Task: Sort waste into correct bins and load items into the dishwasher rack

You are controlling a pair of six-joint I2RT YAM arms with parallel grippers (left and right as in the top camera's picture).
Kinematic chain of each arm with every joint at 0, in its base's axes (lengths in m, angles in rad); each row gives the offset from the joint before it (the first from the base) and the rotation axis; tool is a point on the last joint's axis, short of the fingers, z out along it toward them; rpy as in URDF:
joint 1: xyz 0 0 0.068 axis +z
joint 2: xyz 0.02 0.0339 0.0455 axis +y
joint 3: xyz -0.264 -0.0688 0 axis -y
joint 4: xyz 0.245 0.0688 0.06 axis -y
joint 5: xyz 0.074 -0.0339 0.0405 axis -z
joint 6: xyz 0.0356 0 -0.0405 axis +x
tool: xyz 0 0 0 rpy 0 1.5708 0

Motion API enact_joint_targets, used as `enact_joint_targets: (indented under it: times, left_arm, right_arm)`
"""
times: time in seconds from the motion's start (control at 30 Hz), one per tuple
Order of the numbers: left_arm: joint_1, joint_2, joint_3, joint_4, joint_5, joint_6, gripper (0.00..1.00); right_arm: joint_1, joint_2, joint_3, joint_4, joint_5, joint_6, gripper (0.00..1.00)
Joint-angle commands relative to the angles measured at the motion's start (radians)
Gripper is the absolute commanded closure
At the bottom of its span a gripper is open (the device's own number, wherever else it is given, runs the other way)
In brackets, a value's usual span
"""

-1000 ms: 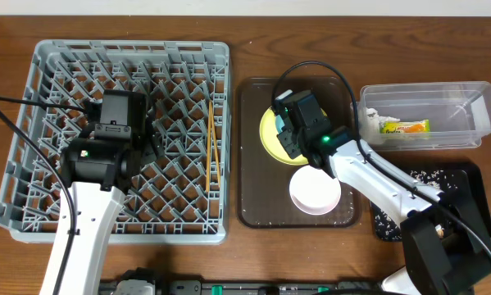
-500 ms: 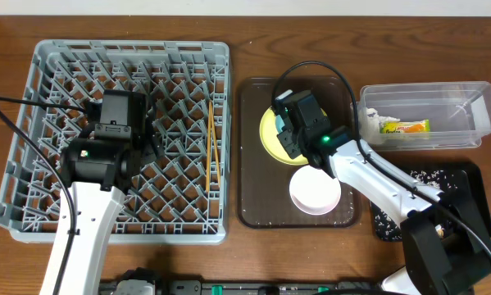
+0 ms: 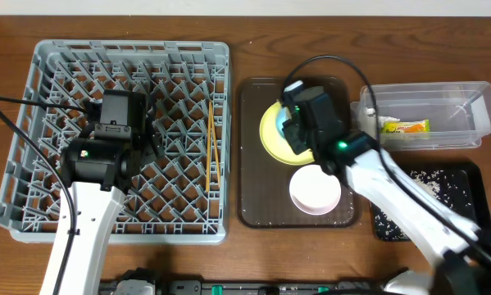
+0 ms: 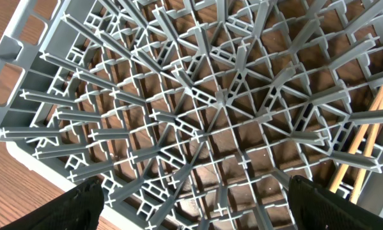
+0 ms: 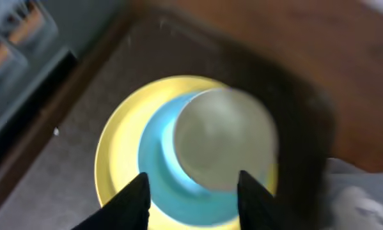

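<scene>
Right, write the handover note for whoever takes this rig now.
Left gripper: open, empty, above the rack.
Right gripper: jaws apart over the cup, which sits on the plate; that view is blurred.
Done: chopsticks in the rack; wrapper and napkin in the clear tub; scraps in the black tray.
To do: cup, plate and bowl, all on the brown tray, go into the rack.

Spread left pincer [image 4: 197, 204] hangs over grey rack [image 4: 217, 102], chopsticks [image 4: 369, 126] right.
</scene>
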Motion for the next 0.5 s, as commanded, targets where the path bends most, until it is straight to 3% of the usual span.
enact_joint_targets:
  times: [0.0,0.33,0.4,0.43,0.47]
  left_arm:
    - [0.004,0.002,-0.005,-0.005,-0.020,-0.006,0.07]
    - [0.004,0.002,-0.005,-0.005,-0.020,-0.006,0.07]
    - [0.004,0.002,-0.005,-0.005,-0.020,-0.006,0.07]
    - [0.004,0.002,-0.005,-0.005,-0.020,-0.006,0.07]
    - [0.004,0.002,-0.005,-0.005,-0.020,-0.006,0.07]
  right_arm:
    - [-0.016,-0.098,0.011,-0.035,0.126,0.070,0.56]
    - [-0.195,-0.279,0.010,-0.240,0.500,0.398,0.53]
    - [-0.250,-0.299,0.010,-0.283,0.549,0.468,0.41]
    - [-0.276,-0.307,0.010,-0.303,0.561,0.495,0.25]
    - [-0.307,-0.313,0.010,-0.325,0.573,0.524,0.16]
